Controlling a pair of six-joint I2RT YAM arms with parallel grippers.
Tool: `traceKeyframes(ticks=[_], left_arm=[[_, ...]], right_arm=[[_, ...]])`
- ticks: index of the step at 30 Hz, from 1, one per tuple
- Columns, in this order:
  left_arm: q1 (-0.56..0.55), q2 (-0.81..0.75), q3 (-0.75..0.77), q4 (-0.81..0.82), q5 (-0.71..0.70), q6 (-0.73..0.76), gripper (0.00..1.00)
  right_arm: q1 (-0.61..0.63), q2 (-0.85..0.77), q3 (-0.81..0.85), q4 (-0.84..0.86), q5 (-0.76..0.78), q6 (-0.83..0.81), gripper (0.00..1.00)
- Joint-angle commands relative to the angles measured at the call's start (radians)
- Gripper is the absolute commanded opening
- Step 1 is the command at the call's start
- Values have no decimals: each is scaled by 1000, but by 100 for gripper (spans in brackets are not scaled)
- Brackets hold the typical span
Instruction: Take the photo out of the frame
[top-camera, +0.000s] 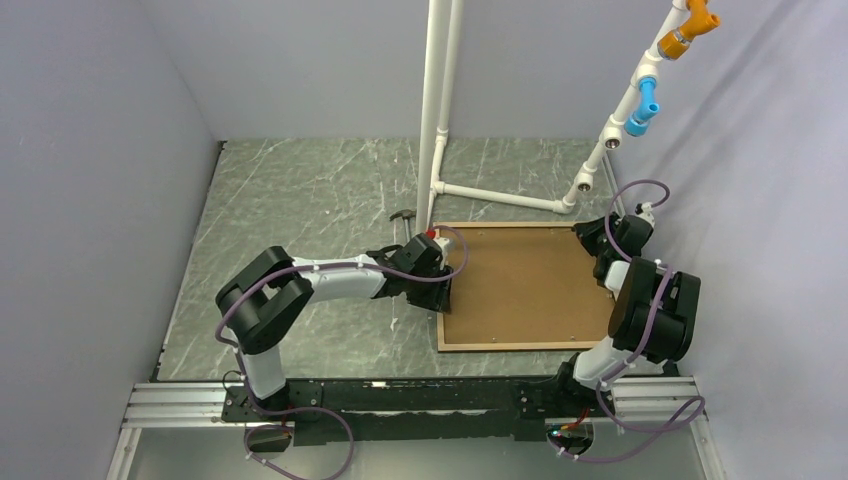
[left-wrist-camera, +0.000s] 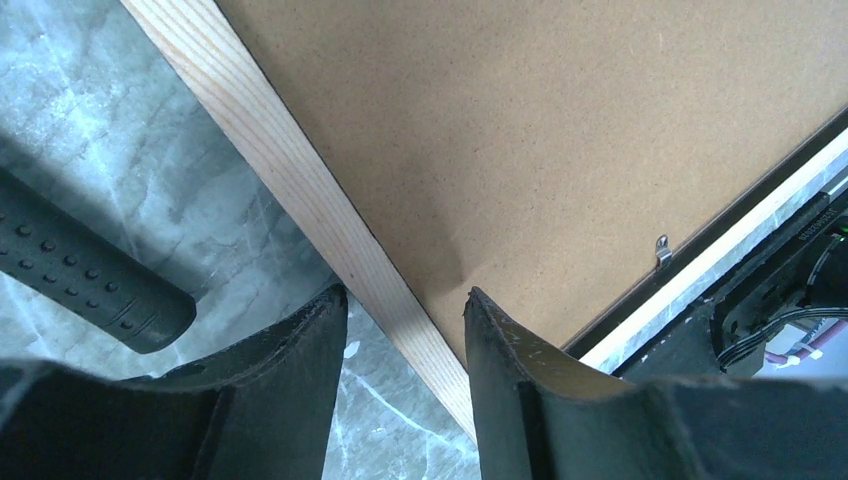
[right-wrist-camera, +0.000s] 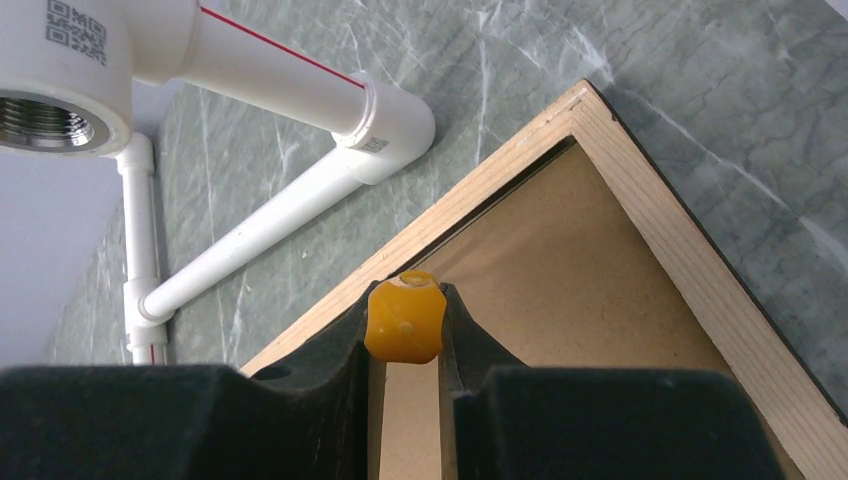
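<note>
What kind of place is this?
Probably a robot lab test cell: plain grey walls box in a marble-pattern table, two arms are bolted to a metal rail, and a white pipe rig stands as a prop.

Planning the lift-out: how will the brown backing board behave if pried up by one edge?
The backing board looks like flat fibreboard, so probably stiff, lifting as one sheet. It seems a thin, broad sheet, so likely light, but might crack if levered hard. A small metal tab by the frame edge may pin it until turned.

walls (top-camera: 90, 150): plain grey | tbl (top-camera: 300, 190): grey marble | white pipe rig (top-camera: 437, 100) rear
</note>
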Motion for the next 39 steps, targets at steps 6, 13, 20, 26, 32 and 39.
traceKeyframes(ticks=[6,13,20,26,32,39], left_arm=[[-2,34,18,-18,12,26,51],[-2,44,17,-9,17,21,51],[-3,44,15,-8,13,19,51],[-2,41,10,-5,14,17,51],[-2,41,12,1,13,14,51],[-3,22,3,-1,-2,11,54]], right_arm=[[-3,48,41,59,-47,-3,0],[21,68,45,71,-109,4,0],[32,66,47,43,-119,-4,0],[47,47,60,-35,-98,-14,0],[78,-7,98,-170,-25,-53,0],[100,-235,140,-396,149,-28,0]])
